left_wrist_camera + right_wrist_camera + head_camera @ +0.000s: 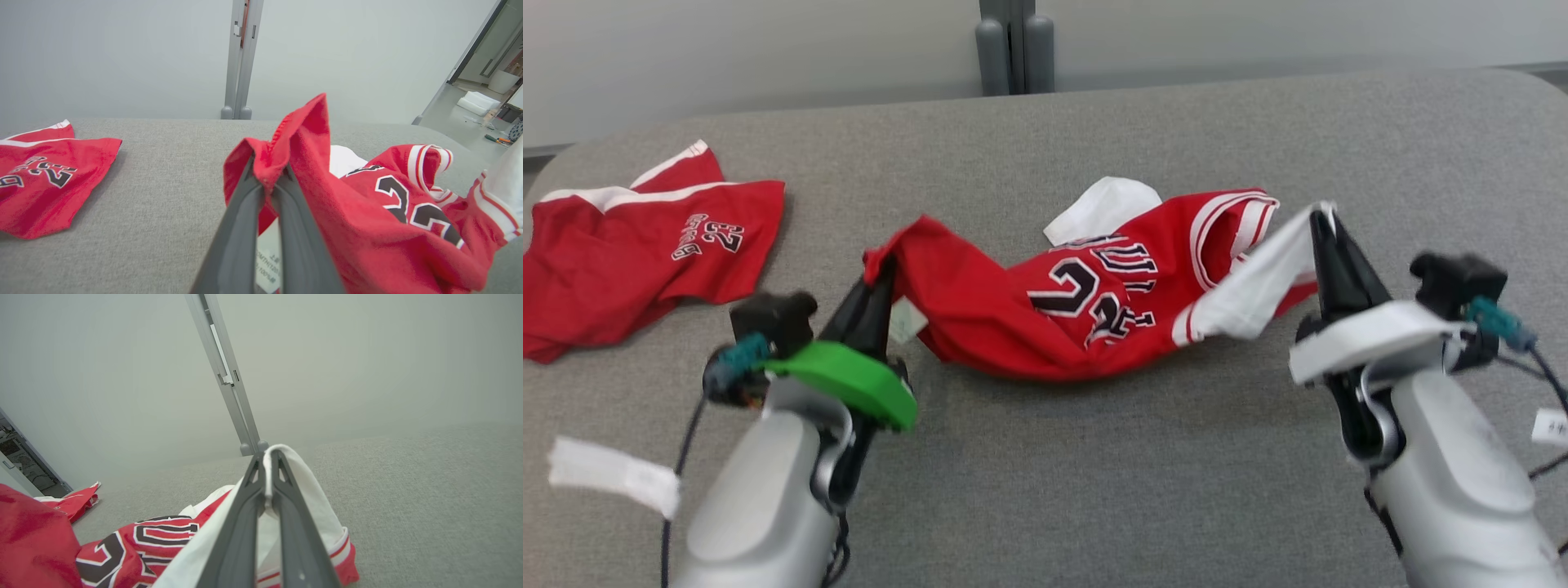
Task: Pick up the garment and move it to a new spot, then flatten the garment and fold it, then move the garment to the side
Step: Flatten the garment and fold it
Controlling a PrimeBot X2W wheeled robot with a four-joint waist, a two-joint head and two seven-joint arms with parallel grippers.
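The garment is a red basketball jersey with white trim and dark numbers, bunched at the middle of the grey table. My left gripper is shut on its red left end, which stands lifted off the cloth surface. In the left wrist view the fingers pinch a red fold of the garment. My right gripper is shut on the white-sided right end, also raised. In the right wrist view white fabric of the garment sticks up between the fingers. The jersey sags between the two grips.
A second red garment, shorts with white stripes and a number, lies flat at the table's far left. A white tag hangs by my left arm. A grey post stands behind the table's far edge against a pale wall.
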